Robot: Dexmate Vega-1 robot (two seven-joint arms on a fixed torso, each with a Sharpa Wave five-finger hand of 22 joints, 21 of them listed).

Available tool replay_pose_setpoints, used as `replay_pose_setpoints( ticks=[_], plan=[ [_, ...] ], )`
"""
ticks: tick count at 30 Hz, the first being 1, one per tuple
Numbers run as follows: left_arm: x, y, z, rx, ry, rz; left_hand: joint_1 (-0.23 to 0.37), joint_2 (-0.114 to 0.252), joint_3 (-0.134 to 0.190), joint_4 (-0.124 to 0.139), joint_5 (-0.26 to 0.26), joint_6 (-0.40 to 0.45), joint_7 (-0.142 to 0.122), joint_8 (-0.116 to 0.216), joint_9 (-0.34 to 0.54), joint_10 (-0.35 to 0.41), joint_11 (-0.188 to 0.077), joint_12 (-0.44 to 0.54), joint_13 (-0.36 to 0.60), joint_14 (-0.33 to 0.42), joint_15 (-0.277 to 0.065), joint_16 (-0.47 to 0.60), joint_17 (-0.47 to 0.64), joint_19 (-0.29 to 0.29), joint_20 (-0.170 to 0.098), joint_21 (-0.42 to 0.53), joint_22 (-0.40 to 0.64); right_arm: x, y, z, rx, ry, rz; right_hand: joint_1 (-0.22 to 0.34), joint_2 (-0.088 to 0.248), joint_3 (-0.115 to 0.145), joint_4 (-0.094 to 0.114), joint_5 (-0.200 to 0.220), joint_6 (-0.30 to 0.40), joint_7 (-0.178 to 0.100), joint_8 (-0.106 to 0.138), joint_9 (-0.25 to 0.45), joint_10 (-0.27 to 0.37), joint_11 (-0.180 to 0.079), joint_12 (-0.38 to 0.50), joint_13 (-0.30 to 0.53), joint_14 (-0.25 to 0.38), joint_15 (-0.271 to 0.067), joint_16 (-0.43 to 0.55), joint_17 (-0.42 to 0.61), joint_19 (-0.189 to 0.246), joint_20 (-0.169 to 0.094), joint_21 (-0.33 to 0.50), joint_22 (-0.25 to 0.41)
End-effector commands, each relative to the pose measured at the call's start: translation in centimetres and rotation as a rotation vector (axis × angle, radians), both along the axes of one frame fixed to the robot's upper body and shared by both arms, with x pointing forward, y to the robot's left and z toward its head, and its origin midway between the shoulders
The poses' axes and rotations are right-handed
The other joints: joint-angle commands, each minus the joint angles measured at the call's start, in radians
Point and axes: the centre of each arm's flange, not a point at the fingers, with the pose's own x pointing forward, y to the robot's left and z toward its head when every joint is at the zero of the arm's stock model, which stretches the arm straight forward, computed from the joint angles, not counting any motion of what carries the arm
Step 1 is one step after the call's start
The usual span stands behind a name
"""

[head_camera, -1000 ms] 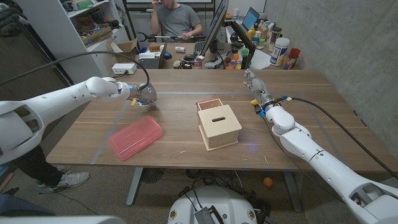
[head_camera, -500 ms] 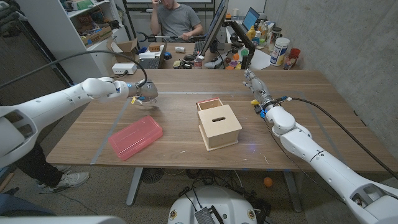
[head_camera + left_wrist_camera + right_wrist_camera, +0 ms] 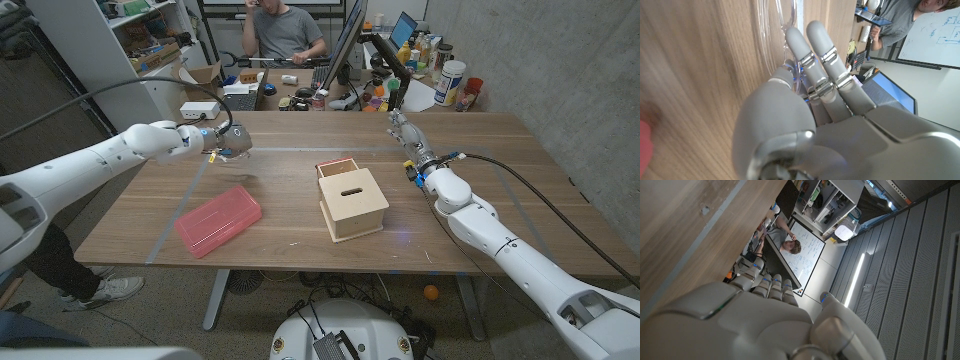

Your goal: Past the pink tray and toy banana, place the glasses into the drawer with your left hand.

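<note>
Fingers [image 3: 812, 55] of the left hand [image 3: 232, 143] pinch clear glasses [image 3: 777, 30], their axis unclear.

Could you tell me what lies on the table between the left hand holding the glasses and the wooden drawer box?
In the head view, only bare wood separates the left hand from the drawer box; the pink tray lies nearer the robot, off that line.

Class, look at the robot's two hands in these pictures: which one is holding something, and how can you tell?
The left hand, over the table's far left, pinches the clear glasses in its fingers. The right hand, near the table's far edge, holds nothing visible.
</note>
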Motion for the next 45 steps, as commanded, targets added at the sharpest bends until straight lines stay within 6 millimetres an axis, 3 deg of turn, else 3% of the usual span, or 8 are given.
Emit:
replay_pose_setpoints(
  ticks=[1,17,45],
  plan=[
    [-1.9,0.5,2.0,-0.048,-0.062,0.011,0.037,0.028,0.014,0.001,-0.01,0.085,0.066,0.006,0.007,0.063,-0.054,0.012,0.118,0.001,0.004,0.012,0.007,-0.006,-0.001,0.011,0.005,0.8,0.7,0.1,-0.007,0.012,0.02,0.006,0.014,0.003,-0.004,0.005,0.004,0.001,0.008,0.006,0.006,0.008,-0.001,0.004,0.004,0.003,0.001,0.002,0.008,-0.017,0.002,0.003],
    [-3.1,0.9,3.9,-0.137,-0.144,-0.018,0.033,0.026,0.021,0.003,-0.029,0.09,0.069,0.009,0.016,0.063,-0.056,0.025,0.144,-0.002,0.005,0.022,0.021,-0.013,-0.002,0.028,0.005,0.9,0.7,0.0,-0.019,0.011,0.03,0.007,0.014,0.003,-0.004,0.005,0.005,0.001,0.008,0.006,0.006,0.008,-0.002,0.005,0.005,0.002,0.0,0.002,0.008,-0.018,0.002,0.003],
    [-5.8,-1.6,6.8,-0.352,-0.257,-0.19,0.029,0.023,0.038,0.002,-0.052,0.095,0.069,0.008,0.028,0.058,-0.057,0.04,0.186,0.0,0.005,0.041,0.042,-0.03,-0.005,0.057,0.002,-0.4,-0.5,0.3,-0.018,-0.001,0.018,0.008,0.014,0.002,-0.004,0.004,0.01,0.003,0.009,0.006,0.013,0.007,-0.001,0.005,0.01,0.005,0.0,0.002,0.008,-0.019,0.002,0.004]
  ],
)
